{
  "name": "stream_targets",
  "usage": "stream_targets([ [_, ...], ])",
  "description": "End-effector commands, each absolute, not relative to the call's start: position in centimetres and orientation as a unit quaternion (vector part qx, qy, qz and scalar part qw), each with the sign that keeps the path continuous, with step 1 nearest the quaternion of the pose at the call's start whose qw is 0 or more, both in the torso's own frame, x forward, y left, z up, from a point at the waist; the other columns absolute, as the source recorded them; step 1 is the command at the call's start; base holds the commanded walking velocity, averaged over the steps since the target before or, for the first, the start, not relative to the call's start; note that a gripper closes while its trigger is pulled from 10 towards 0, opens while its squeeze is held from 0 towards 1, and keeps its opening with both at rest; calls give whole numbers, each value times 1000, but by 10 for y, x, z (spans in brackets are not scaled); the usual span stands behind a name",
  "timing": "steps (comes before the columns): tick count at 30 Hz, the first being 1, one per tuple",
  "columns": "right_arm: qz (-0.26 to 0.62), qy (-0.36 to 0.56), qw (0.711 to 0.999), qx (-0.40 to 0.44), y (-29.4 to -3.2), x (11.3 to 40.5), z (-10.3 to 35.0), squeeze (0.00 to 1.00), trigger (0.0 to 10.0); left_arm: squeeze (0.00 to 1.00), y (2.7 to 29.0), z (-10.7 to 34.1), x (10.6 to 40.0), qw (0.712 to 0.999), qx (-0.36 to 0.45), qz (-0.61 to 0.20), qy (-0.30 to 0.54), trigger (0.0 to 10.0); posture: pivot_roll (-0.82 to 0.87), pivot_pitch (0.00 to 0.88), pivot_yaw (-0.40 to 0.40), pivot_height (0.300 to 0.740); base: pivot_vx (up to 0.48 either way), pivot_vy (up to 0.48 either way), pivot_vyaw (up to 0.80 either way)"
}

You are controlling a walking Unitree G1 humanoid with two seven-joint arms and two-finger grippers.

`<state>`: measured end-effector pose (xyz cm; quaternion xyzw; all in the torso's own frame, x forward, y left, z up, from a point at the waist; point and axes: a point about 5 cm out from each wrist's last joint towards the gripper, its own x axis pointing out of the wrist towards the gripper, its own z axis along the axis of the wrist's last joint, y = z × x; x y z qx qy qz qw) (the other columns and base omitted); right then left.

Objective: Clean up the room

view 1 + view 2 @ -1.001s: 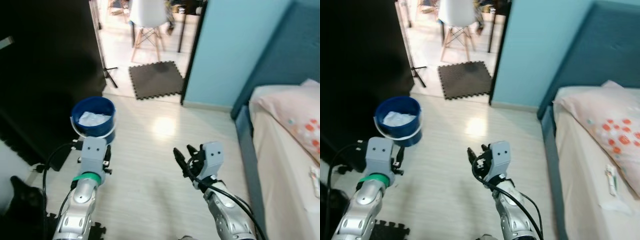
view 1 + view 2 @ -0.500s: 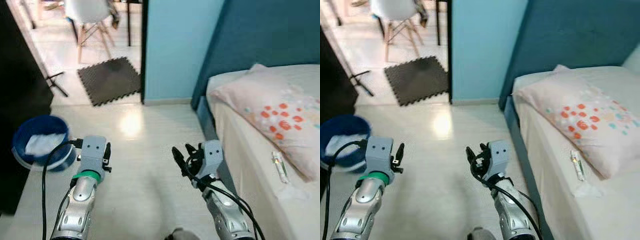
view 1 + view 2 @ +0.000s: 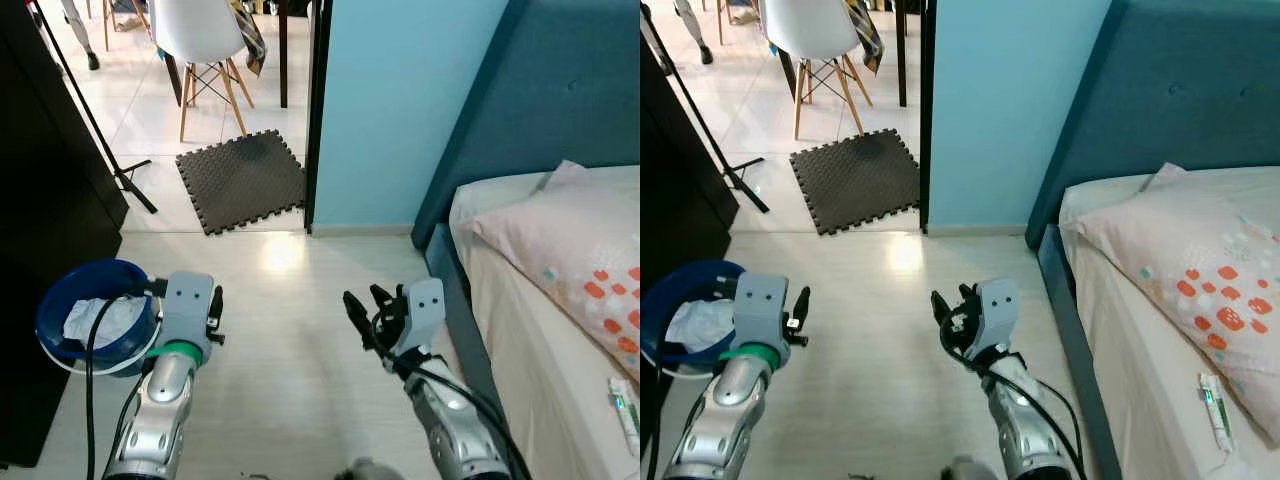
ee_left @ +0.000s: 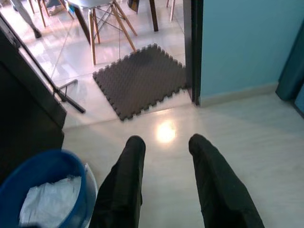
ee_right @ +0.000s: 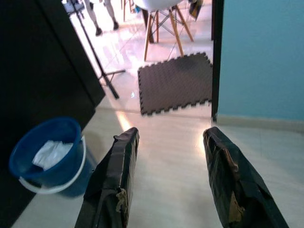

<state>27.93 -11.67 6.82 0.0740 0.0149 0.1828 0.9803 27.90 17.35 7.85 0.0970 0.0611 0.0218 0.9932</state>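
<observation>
A pale, glossy plank floor (image 3: pixel 290 330) runs from a bedroom toward a doorway, where a dark interlocking foam mat (image 3: pixel 243 180) lies well ahead of both grippers. The left gripper (image 4: pixel 166 180) and right gripper (image 5: pixel 171 183) hover empty, fingers apart. A round blue plastic bucket (image 3: pixel 90 320) – crumpled white paper (image 3: pixel 100 322) inside – sits just left of the left gripper (a thin tube (image 3: pixel 1213 410) rests on the bed (image 3: pixel 1140 330), far right).

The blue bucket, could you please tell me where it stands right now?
The blue bucket stands on the pale floor at the robot's left, against the dark cabinet and just beside the left claw.
</observation>
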Motion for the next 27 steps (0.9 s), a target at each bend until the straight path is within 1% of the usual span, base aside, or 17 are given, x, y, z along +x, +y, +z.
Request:
stream_targets([
  [1,178,24,981,68,-119,278,64,0,10000,0,170,76,277,992,103,13,65,10000,-66,34,46,740,480,0,0],
  [19,179,26,982,63,-121,279,63,0,10000,0,167,75,278,993,102,8,65,10000,-70,22,41,740,464,0,0],
  [23,179,28,981,63,-121,280,62,0,10000,0,164,75,278,993,97,-5,65,10000,-69,21,41,740,0,0,0],
  [27,179,31,981,63,-121,280,61,0,10000,0,161,75,276,994,91,-16,64,10000,-68,16,41,740,0,0,-788],
])
